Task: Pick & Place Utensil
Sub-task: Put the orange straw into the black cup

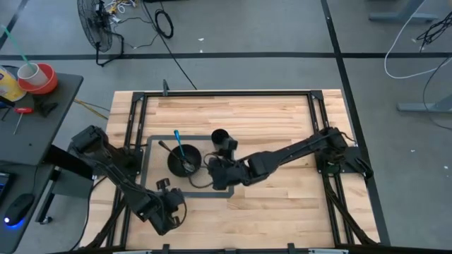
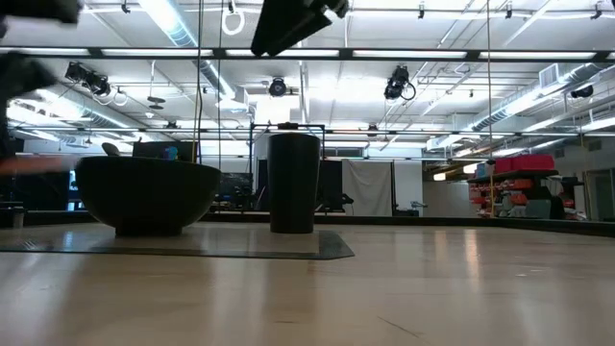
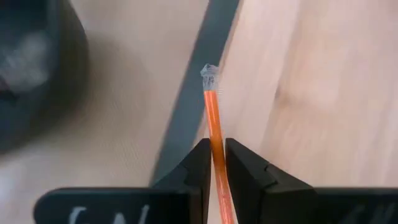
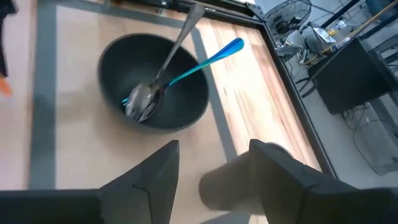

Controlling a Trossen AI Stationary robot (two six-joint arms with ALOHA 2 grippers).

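A thin orange utensil [image 3: 212, 112] with a clear tip shows in the left wrist view, and my left gripper [image 3: 216, 144] is shut on it, near the table's near-left part [image 1: 169, 203]. A black bowl [image 1: 182, 161] stands inside a grey-outlined rectangle and holds a silver spoon [image 4: 158, 84] and a blue utensil [image 4: 205, 61]; both lean on its rim. A black cup [image 1: 220, 137] stands just right of the bowl. My right gripper [image 4: 214, 155] hovers open right of the bowl [image 1: 217, 173]. My left gripper pinches the orange utensil's stem [image 3: 215, 140] between its two fingers, with the stem running along the fingers. The clear-tipped end [image 3: 209, 73] sticks out past the fingertips, above the grey outline. Whether the utensil touches the table I cannot tell.
The grey outline [image 1: 150, 152] frames the bowl on the wooden table. Black rails [image 1: 226, 94] border the tabletop. In the low view the bowl [image 2: 144, 192] and cup [image 2: 293, 183] stand side by side. Bare wood lies to the right and near side.
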